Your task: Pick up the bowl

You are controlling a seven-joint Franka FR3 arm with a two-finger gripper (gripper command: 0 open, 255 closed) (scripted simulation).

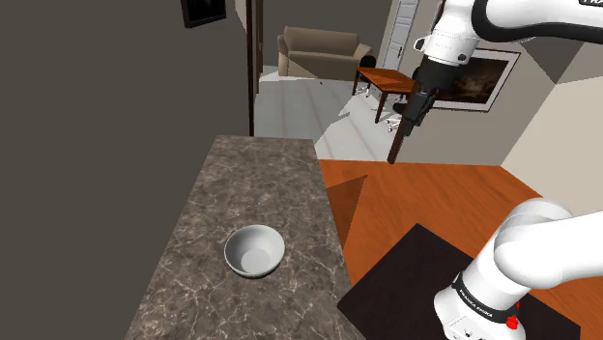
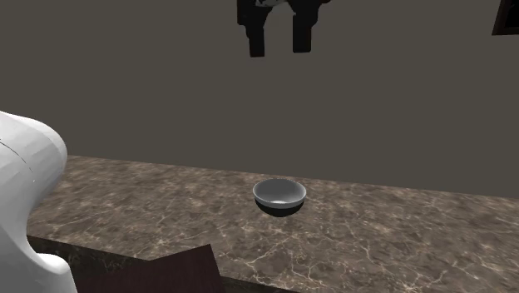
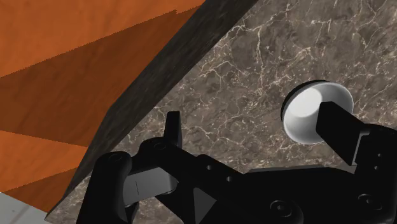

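A small pale grey bowl (image 1: 254, 250) stands upright on the dark marbled counter (image 1: 246, 174), near the counter's near end in the shoulder view. In the second exterior view the bowl (image 2: 280, 196) sits mid-counter, and my black gripper (image 2: 279, 43) hangs high above it, fingers apart and nothing between them. In the shoulder view the gripper (image 1: 397, 151) is up in the air, to the right of the counter's edge and over the orange floor. In the wrist view the bowl (image 3: 307, 113) lies far below, partly behind one finger (image 3: 338, 130).
A dark wall (image 2: 166, 83) runs along the counter's far side. Orange floor (image 1: 425, 203) lies beside the counter, with my black stand (image 1: 406, 290) on it. A sofa (image 1: 319, 50) and a small brown table (image 1: 387, 79) stand far back.
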